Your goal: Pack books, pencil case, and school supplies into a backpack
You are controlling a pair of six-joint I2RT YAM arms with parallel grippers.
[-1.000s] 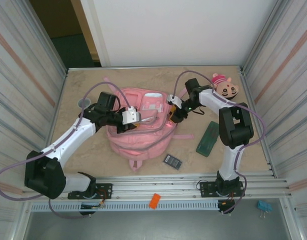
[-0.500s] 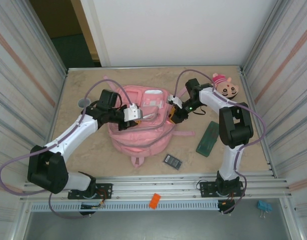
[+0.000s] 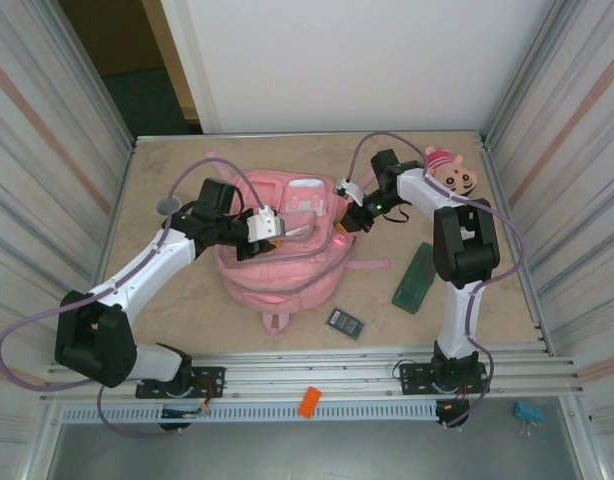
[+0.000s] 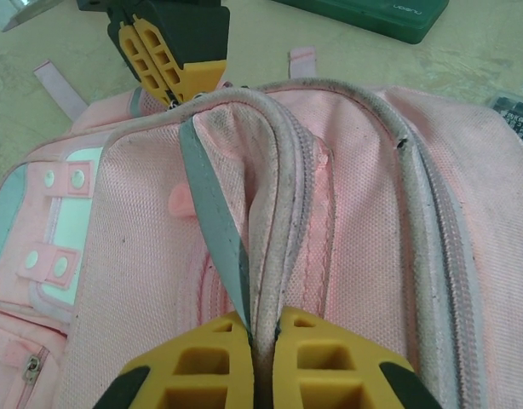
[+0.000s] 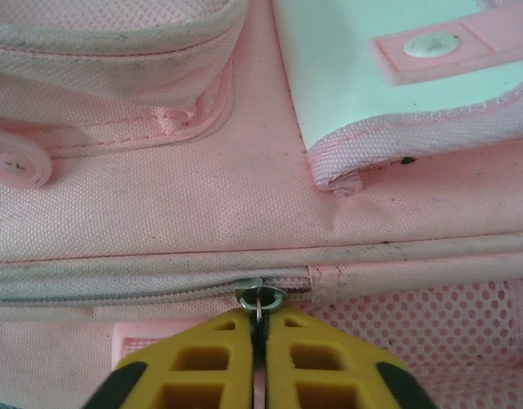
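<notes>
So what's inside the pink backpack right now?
I see just pink fabric in the narrow gap where the left hand pinches the rim of the backpack. The cloth covers everything deeper, so I can't tell if anything is packed.

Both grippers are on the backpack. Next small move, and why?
Probably draw the right gripper along the zip track, away from the seam end, while the left gripper holds its fabric pinch as a brace. The right is shut on the zipper pull, and the pencil case lies outside the backpack.
</notes>
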